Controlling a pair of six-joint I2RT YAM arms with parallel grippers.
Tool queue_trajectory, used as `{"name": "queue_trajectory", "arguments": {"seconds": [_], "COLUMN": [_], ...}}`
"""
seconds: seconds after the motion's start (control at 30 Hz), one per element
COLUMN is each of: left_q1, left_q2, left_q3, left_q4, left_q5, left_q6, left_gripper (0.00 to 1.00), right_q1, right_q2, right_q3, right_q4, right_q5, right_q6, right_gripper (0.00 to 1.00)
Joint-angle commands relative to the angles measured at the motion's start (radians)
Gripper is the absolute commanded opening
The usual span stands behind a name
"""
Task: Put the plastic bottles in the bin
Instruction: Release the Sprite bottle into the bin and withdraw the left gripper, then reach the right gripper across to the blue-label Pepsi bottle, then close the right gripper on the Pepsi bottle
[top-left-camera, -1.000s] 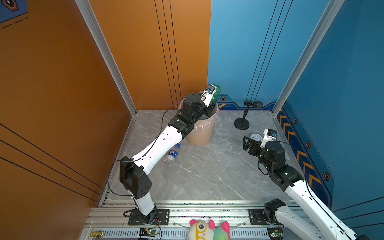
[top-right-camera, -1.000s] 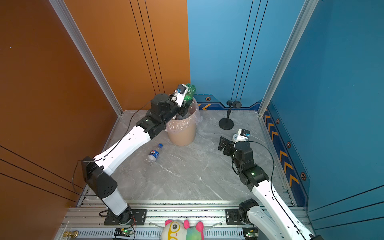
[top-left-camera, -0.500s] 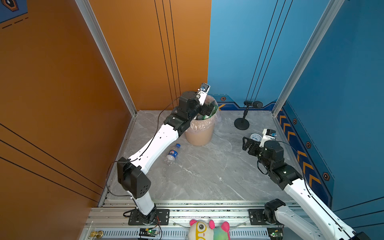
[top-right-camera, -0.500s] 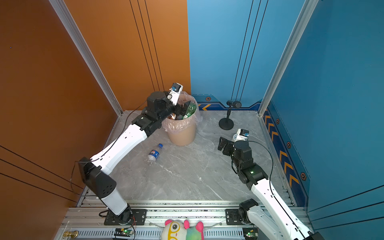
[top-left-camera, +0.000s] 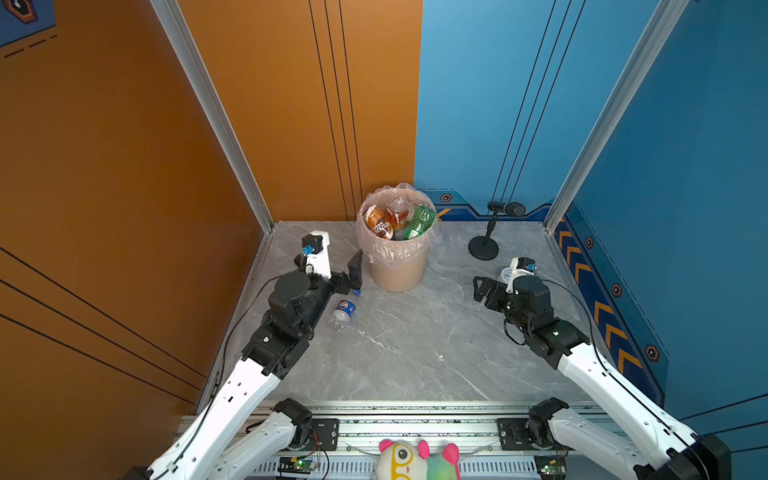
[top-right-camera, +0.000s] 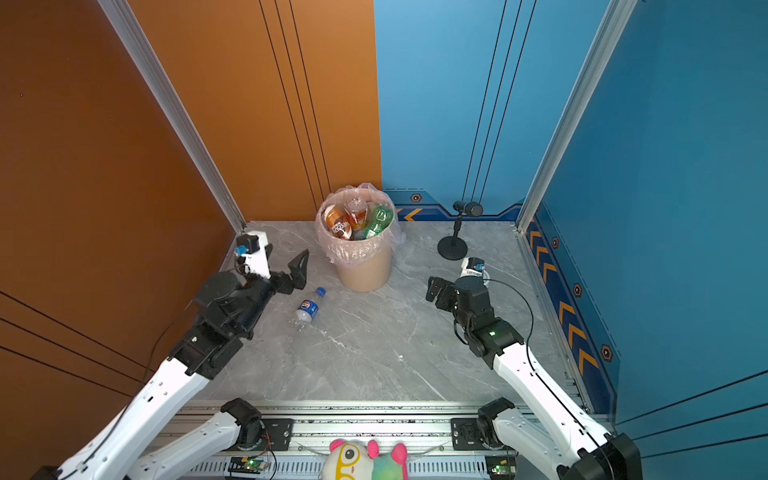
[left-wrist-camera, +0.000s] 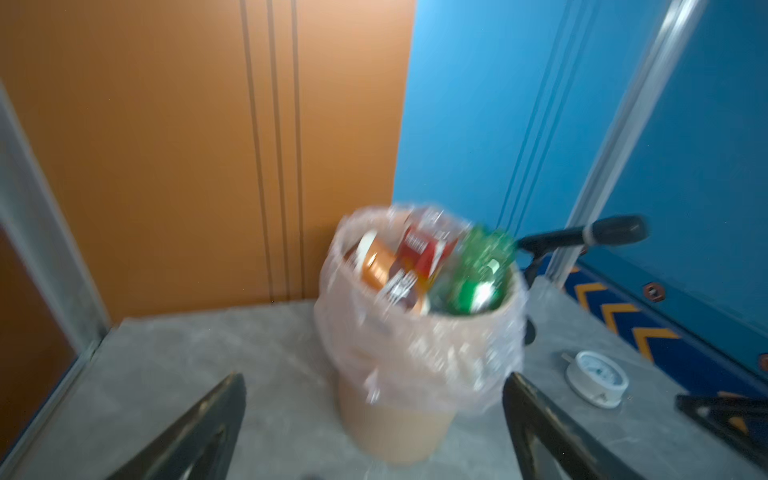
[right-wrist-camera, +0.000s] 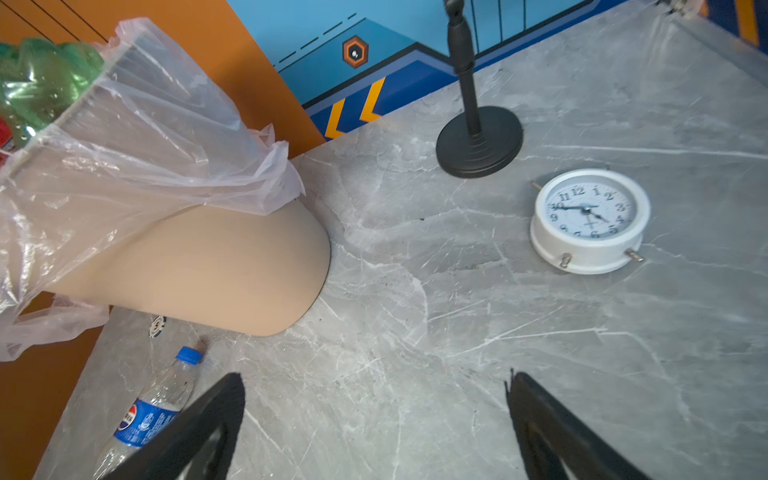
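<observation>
- Plastic bottles are sitting piled inside the bin, with green, brown and red-label ones showing at the rim.
- One blue-label bottle is lying on the table near the bin's base, and is probably next.
- Left end effector is drawing back from the bin wide open and empty, high above the table.
- Right end effector is starting toward that bottle, open and empty, well apart.

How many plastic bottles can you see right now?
4: blue-label bottle lying on the table beside the bin; brown bottle, red-gold bottle and green bottle inside it. More may be hidden underneath.
</observation>
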Motion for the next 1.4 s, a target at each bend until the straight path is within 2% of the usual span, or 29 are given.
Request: {"name": "queue_trajectory", "arguments": {"seconds": [0.0,0.1,0.23,0.4,0.5,0.67,0.83,1.03,1.37], "left_q1": [0.13,0.237,0.328,0.383,0.402,0.416,0.42,0.424,0.435], "left_q2": [-0.107,-0.195,-0.236,-0.243,-0.248,-0.273,-0.291,-0.309,-0.327], "left_q3": [-0.093,-0.116,-0.119,-0.1,-0.084,-0.086,-0.1,-0.098,-0.102], "left_q4": [-0.177,-0.267,-0.327,-0.361,-0.377,-0.384,-0.371,-0.377,-0.372], "left_q5": [0.061,0.124,0.183,0.245,0.277,0.289,0.319,0.32,0.336], "left_q6": [-0.194,-0.227,-0.239,-0.237,-0.219,-0.216,-0.234,-0.231,-0.234], "left_gripper": [0.98,0.98,0.98,0.98,0.98,0.97,0.98,0.98,0.98], "right_q1": [0.085,0.203,0.384,0.562,0.621,0.669,0.672,0.669,0.657], "right_q2": [0.058,0.138,0.263,0.461,0.574,0.739,0.898,1.066,1.336], "right_q3": [0.064,0.127,0.203,0.358,0.429,0.55,0.702,0.884,1.202], "right_q4": [-0.03,-0.051,-0.024,-0.066,-0.054,-0.037,-0.076,-0.145,-0.266], "right_q5": [0.041,0.106,0.158,0.217,0.205,0.191,0.192,0.241,0.25], "right_q6": [0.056,0.083,0.15,0.198,0.249,0.292,0.314,0.285,0.279], "right_gripper": [1.0,1.0,1.0,1.0,1.0,1.0,1.0,1.0,1.0]}}
